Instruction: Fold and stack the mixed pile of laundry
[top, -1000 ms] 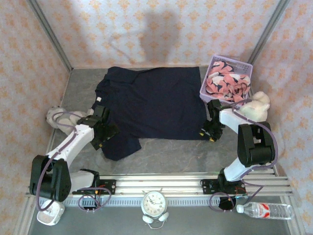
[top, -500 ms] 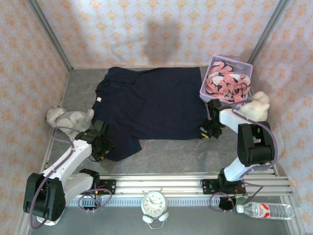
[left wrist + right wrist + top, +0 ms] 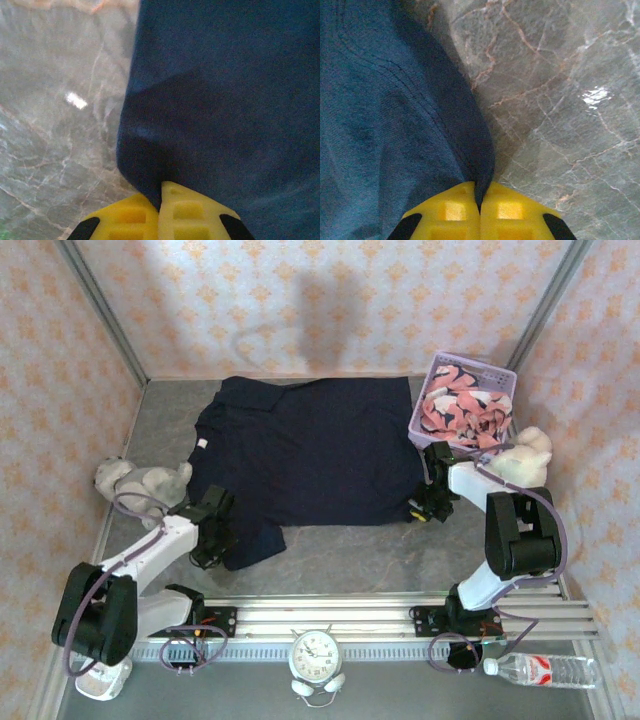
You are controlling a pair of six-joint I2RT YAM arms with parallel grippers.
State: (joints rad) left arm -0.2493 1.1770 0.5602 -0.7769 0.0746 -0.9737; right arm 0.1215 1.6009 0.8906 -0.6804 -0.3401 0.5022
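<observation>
Navy shirt (image 3: 310, 455) is lying spread flat mid-table much as a second ago, only its near-left flap bunching slightly; the real change is in the grippers. Left gripper (image 3: 215, 535) is coming off the shirt's left side to the near-left corner and going from wide to fully closed; the left wrist view is showing its yellow pads (image 3: 135, 215) meeting on a fold of navy hem. Right gripper (image 3: 480, 192) is sitting at the near-right edge, jaws likewise pressed together with a ridge of navy cloth between them. Both near corners are looking secured, so a first fold, lifting the near hem toward the far edge, is probably coming up. Pink garment (image 3: 460, 410) is waiting heaped in the basket (image 3: 418, 425) at far right, not yet handled. Thin pinches may be slipping once the table (image 3: 350, 560) friction is pulling back.
</observation>
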